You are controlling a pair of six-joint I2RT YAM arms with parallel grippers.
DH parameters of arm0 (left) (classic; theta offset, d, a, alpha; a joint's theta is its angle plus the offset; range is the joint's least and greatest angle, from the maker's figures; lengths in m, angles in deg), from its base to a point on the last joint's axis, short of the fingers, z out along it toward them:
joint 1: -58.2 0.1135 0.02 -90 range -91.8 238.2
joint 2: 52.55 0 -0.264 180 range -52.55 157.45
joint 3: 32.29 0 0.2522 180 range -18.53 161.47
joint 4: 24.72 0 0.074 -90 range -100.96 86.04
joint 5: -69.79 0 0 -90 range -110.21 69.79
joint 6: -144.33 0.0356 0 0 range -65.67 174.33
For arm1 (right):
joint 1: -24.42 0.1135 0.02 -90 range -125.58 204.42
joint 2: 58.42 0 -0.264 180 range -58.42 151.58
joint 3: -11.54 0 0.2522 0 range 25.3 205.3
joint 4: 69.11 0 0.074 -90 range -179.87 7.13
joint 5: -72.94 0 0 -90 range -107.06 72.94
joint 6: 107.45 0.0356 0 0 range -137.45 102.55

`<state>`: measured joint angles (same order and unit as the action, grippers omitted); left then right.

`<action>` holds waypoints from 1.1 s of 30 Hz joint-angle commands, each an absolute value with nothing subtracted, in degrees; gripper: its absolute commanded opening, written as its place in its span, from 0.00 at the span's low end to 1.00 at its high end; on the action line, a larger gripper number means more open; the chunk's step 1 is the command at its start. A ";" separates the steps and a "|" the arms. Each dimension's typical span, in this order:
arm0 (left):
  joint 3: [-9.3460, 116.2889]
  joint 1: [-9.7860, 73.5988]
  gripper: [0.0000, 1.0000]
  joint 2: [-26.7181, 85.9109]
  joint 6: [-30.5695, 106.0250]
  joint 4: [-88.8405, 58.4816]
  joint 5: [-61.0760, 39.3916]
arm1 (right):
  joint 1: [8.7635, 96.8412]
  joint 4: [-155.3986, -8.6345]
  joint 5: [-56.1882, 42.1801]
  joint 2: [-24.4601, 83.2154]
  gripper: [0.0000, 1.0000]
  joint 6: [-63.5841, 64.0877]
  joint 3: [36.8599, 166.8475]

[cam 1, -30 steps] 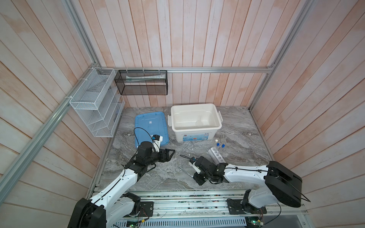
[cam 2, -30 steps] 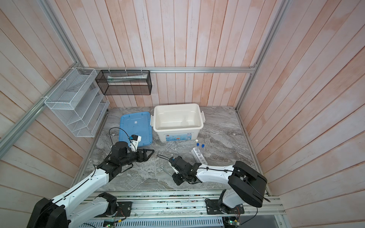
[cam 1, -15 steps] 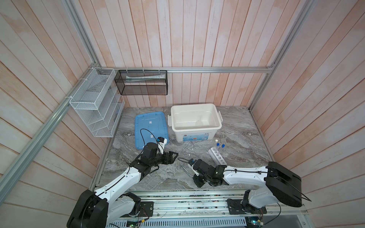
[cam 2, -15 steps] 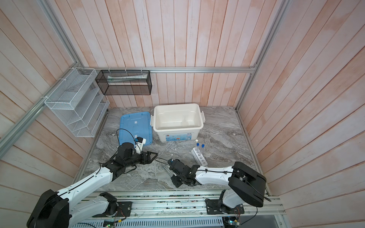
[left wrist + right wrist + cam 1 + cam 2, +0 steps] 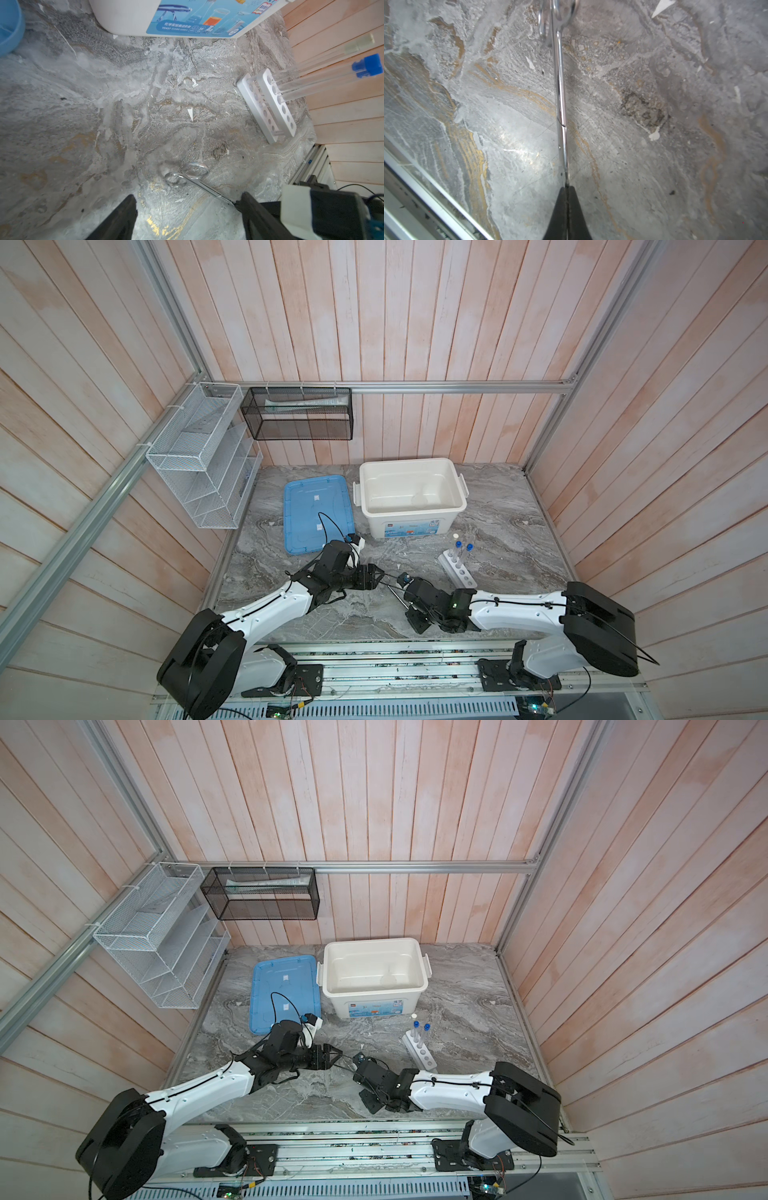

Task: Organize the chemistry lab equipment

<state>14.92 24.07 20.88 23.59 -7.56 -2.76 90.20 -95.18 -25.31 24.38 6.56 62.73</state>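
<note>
Scissors (image 5: 560, 104): your right gripper (image 5: 566, 188) is clamped on the blade tip, left gripper (image 5: 187, 207) gapes empty. Tip-only hold may pivot, slip.

Shows the right gripper (image 5: 566, 193) pinched tight on the blade tips of the small steel scissors (image 5: 560, 93), blades together, reaching straight out over the grey marbled table (image 5: 654, 145) (finger rings partly cut off).

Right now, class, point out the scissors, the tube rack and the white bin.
scissors (image 5: 207, 188), left wrist view, shank
tube rack (image 5: 282, 104), left wrist view, top plate
white bin (image 5: 409, 526), a top view, front wall
</note>
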 commanded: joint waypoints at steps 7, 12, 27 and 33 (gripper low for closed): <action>19.85 21.81 0.80 26.88 16.01 -3.25 -5.42 | 91.03 -96.93 -28.54 25.02 0.05 7.42 63.97; 23.42 21.30 0.80 30.34 13.98 1.54 -5.57 | 91.22 -96.75 -28.97 25.30 0.05 7.55 64.02; 22.52 21.28 0.80 28.39 15.00 -0.09 -6.97 | 91.13 -94.87 -22.72 22.62 0.21 9.97 61.64; 22.89 21.28 0.80 27.96 15.31 0.16 -6.82 | 91.06 -96.22 -25.24 23.23 0.21 10.33 62.29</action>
<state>22.25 21.42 29.12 15.07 0.22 -5.93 90.92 -95.34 -24.06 23.05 9.56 62.29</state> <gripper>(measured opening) 0.798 0.210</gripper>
